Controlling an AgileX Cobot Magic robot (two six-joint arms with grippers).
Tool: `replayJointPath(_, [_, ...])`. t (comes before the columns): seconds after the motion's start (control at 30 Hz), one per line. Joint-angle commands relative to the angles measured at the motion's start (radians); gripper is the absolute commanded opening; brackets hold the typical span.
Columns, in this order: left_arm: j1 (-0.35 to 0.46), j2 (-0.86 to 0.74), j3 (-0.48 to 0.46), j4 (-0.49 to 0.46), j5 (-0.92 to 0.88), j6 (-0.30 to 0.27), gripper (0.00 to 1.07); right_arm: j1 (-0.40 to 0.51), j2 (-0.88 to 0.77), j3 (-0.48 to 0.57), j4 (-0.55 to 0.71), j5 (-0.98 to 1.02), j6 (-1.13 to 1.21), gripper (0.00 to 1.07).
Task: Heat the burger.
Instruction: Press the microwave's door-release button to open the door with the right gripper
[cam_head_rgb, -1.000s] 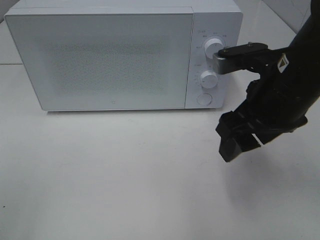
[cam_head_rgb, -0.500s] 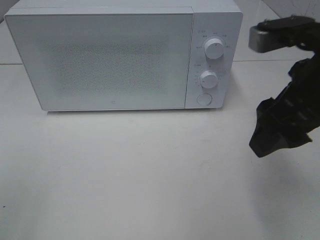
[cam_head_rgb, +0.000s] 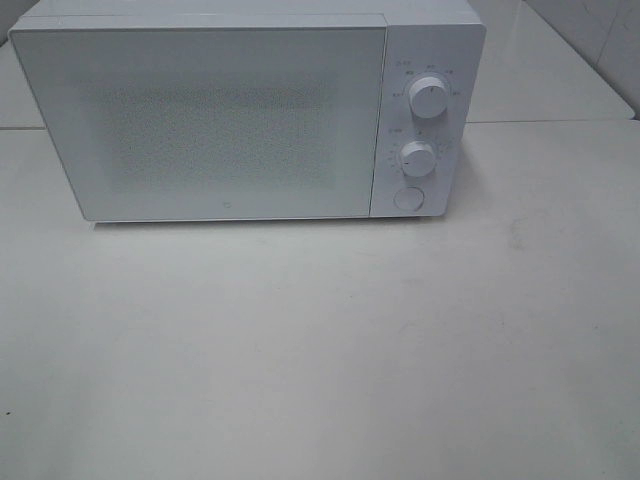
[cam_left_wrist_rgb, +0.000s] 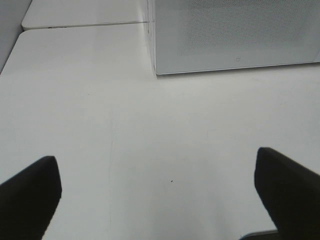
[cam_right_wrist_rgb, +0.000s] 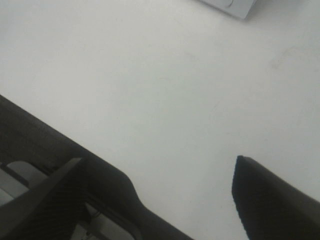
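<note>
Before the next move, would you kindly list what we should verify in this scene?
1. Door of the white box-shaped microwave shut: ok.
2. Burger inside it: cannot tell, no burger shows in any view.
3. Left pincer open and holding nothing: ok.
4. Right pincer open and holding nothing: ok.
5. Lower round white dial setting: cannot tell, markings too small to read.

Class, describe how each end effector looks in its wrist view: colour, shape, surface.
The left end effector shows two matt black, blunt-tipped fingers. The right end effector is black too, one finger finely textured, with grey metal parts in its body. No cables or markings show.
</note>
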Motion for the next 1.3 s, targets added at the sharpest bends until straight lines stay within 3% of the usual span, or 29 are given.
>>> replayJointPath(0.03, [0.003,-0.026,0.003,0.000,-0.010,-0.007,1.00,-0.008,-0.082,0.001,-0.025,0.016,0.006,0.76])
replayJointPath(0.23, [0.003,-0.026,0.003,0.000,-0.010,-0.007,1.00,-0.024,-0.280,0.103,-0.050,0.007,0.008,0.76])
replayJointPath(0.73, [0.003,-0.026,0.003,0.000,-0.010,-0.007,1.00,-0.325,-0.666,0.346,-0.045,-0.051,0.008,0.76])
replayJointPath(1.0, [0.003,-0.026,0.003,0.000,-0.010,-0.007,1.00,-0.416,-0.785,0.423,-0.038,-0.066,0.010,0.76])
replayJointPath(1.3, [0.003,-0.023,0.003,0.000,-0.010,-0.007,1.00,-0.427,-0.788,0.423,-0.039,-0.066,0.012,0.76])
